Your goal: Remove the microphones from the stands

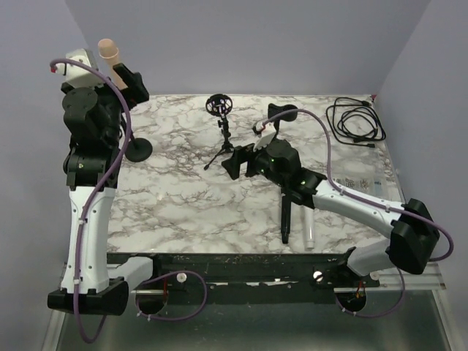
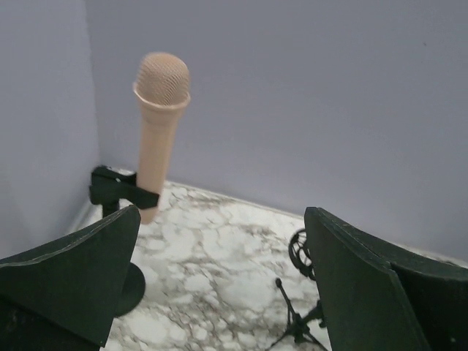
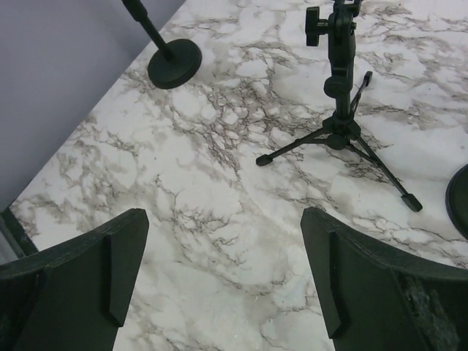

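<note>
**A:** Where's the mic (image 2: 159,131) vs the fingers?

**B:** Ahead of the left fingers (image 2: 73,270) and left of the gap's centre, so closer to the left-hand finger than its partner. The head sits above the tips. The tail end is seated in the clip (image 2: 110,186) of the stand (image 1: 136,148), just past that finger's tip.

**A:** Long axis?

**B:** Near upright, head up, slight lean. The closing line of the left pair would cross the body roughly square. That's good for a pinch.

**A:** State of the fingers?

**B:** The left pair is spread wide w/ nothing between them. The right fingers (image 3: 80,270) are wide too and empty. They hang over the worktop (image 3: 219,183) w/ the small tripod (image 3: 340,110) ahead of them and to the right.

**A:** Which arm's nearer?

**B:** Left, no contest. In the top view its wrist is raised right by the mic head. The right pair is well apart from it, and only the stand's round base shows, far ahead and left of their gap.

**A:** So what does the move need?

**B:** My read: slide the gap left until the body is centred, ease fwd, then close on the handle above the clip. Pull up along the axis, not sideways. The base prob. just rests on the worktop, so a skewed tug could tip the stand.
</note>
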You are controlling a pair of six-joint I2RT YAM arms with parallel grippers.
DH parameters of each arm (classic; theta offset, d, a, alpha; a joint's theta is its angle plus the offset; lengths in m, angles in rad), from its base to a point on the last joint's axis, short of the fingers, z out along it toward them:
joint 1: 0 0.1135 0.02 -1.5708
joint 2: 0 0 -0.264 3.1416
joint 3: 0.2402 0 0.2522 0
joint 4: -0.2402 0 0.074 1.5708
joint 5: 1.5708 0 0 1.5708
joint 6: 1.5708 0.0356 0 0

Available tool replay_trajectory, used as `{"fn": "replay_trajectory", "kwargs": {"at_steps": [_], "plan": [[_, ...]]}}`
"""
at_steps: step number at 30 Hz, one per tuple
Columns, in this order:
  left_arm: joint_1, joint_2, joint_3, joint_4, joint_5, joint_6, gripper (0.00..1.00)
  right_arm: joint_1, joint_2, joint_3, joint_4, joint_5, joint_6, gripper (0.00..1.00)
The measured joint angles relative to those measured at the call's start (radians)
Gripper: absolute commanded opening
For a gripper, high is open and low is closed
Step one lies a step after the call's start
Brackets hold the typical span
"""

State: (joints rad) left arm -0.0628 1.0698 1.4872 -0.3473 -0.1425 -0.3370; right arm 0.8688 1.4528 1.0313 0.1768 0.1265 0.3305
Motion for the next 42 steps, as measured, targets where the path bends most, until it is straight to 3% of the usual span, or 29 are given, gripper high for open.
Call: {"fn": "replay_trajectory", "kwargs": {"at_steps": [14,28,37,42], "plan": [[0.127,0.383,0.234,0.077,-0.113,0.104,0.99,0.000,-0.313,-0.164,-0.005,-0.014,0.013,1.00],[0.128,0.480,0.208,0.183,-0.193,0.192,0.97,0.000,-0.405,-0.193,-0.059,0.009,0.035,1.00],[0.128,0.526,0.124,0.286,-0.217,0.272,0.74,0.000,-0.431,-0.217,-0.082,0.022,0.051,1.00],[0.128,0.506,0.027,0.363,-0.217,0.294,0.50,0.000,-0.439,-0.219,-0.095,0.029,0.057,1.00]]}}
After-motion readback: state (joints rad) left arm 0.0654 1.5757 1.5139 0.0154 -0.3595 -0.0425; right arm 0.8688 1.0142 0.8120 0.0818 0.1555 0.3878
